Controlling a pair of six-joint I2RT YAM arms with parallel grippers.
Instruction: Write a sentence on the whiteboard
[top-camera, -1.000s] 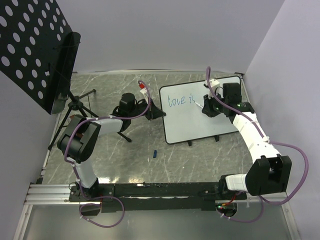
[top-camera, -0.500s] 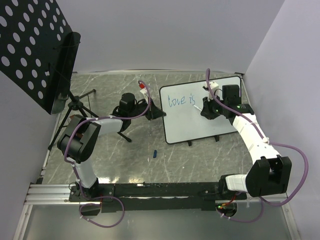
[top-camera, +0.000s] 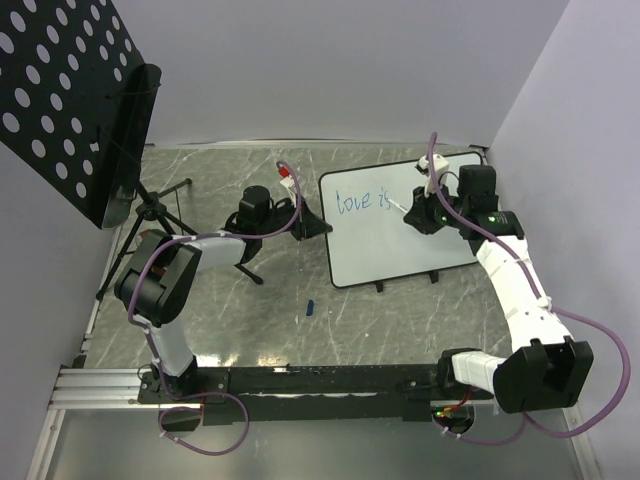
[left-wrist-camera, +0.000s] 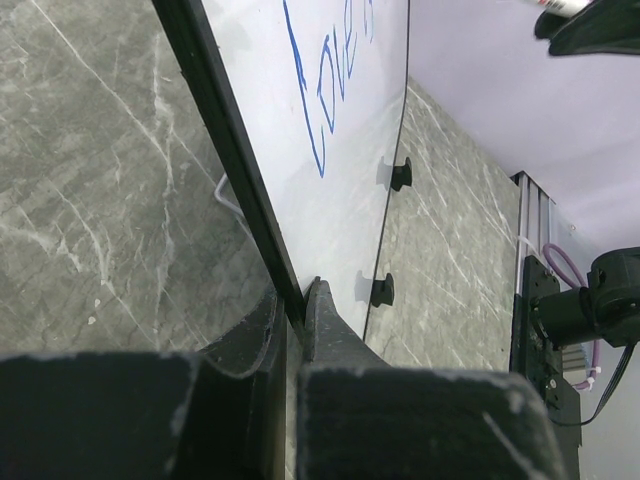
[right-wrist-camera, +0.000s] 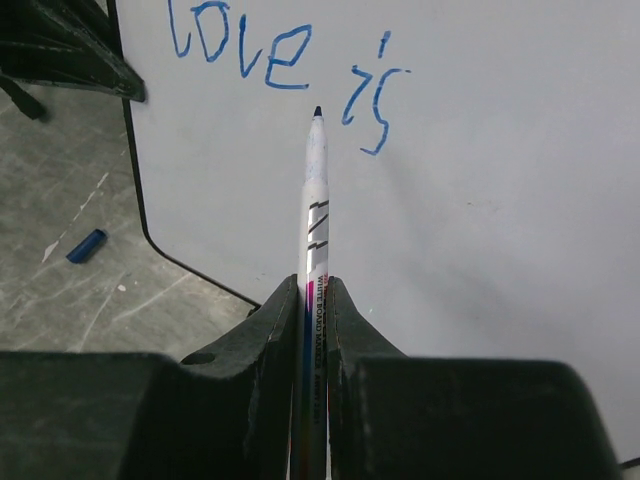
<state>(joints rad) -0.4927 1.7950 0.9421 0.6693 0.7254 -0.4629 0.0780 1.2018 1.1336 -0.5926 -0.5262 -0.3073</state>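
Risks, as judged. If the whiteboard marker (right-wrist-camera: 316, 200) comes down too close to the "is", the next word will crowd or overwrite it. If it comes down off the line, the writing will slope. Too much press could twist the thin barrel in its narrow grip or push the whiteboard (top-camera: 400, 245) across the table (top-camera: 220, 190). Too little would leave broken strokes. The left jaws are pinched shut on the board's black rim at its left edge, and a slip there would let the board skate mid-stroke. The right jaws are closed tight on the marker barrel, tip pointing away from them over the board. The sentence (top-camera: 360, 202) reads "love is" in blue along the upper left of the board, with blank white to its right for the remaining word. From above, the tip sits just right of "is", with the right jaws further right again. I cannot tell whether the tip touches the surface. A small blue cap (top-camera: 310, 307) lies on the table, well apart from both.
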